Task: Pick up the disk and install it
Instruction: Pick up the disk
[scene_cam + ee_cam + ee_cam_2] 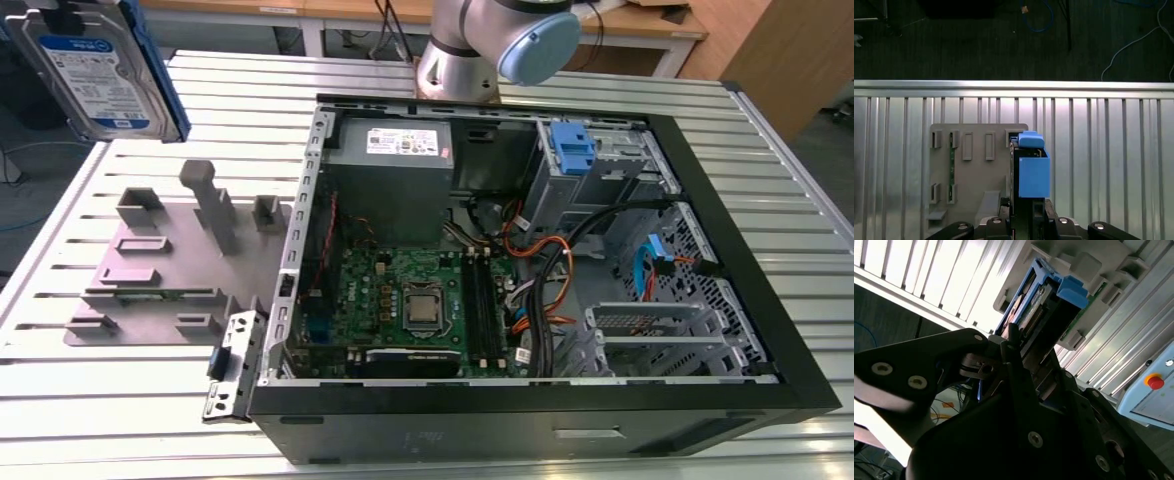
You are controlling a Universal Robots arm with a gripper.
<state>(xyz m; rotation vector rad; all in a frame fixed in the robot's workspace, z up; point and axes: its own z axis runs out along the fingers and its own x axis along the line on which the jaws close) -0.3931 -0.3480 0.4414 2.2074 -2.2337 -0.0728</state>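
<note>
I am watching one gripper (1026, 215) holding one disk (107, 70) in the upper left of the exterior view.
Its black fingers (1019, 375) are pinching the flat silver metal body with blue plastic rails; I cannot read its white-and-blue label. One grey moulded holder plate (147, 270) and one open black computer case (534, 425) are sitting side by side on one ribbed aluminium table (267, 80).

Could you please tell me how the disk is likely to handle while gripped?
The disk looks like a rigid metal slab, so it probably won't flex. It is likely dense for its size. Held in the claw at one end, its smooth faces might slip if jolted.
</note>
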